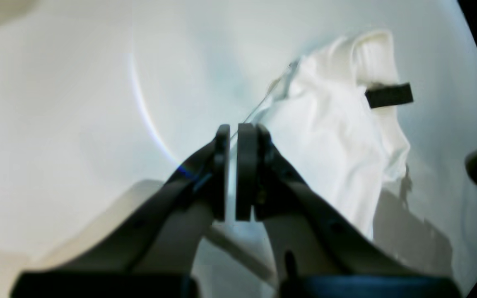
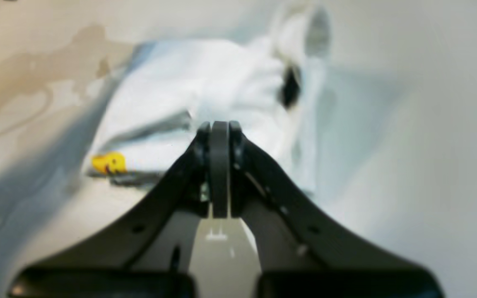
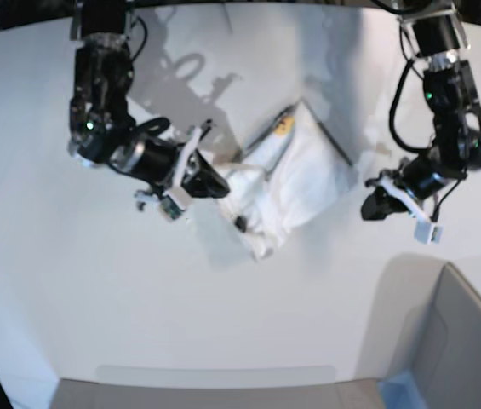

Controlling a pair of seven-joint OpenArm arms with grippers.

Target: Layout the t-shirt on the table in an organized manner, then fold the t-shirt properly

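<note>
The white t-shirt (image 3: 295, 183) lies bunched in a rumpled heap on the white table (image 3: 70, 281), with its yellow neck tag (image 3: 284, 126) near the far edge of the heap. My right gripper (image 3: 220, 184) is at the shirt's left edge with its jaws shut. In the right wrist view the gripper (image 2: 220, 126) is empty with the fabric (image 2: 205, 78) beyond its tips, and the tag (image 2: 108, 162) lies to the left. My left gripper (image 3: 371, 207) hovers right of the shirt, apart from it. In the left wrist view it (image 1: 230, 134) is nearly closed and empty, with the shirt (image 1: 338, 124) beyond.
A grey box (image 3: 457, 341) with a blue edge (image 3: 397, 388) stands at the front right corner. A grey strip (image 3: 214, 375) lies along the table's front edge. A black bar (image 1: 389, 95) pokes out of the shirt in the left wrist view.
</note>
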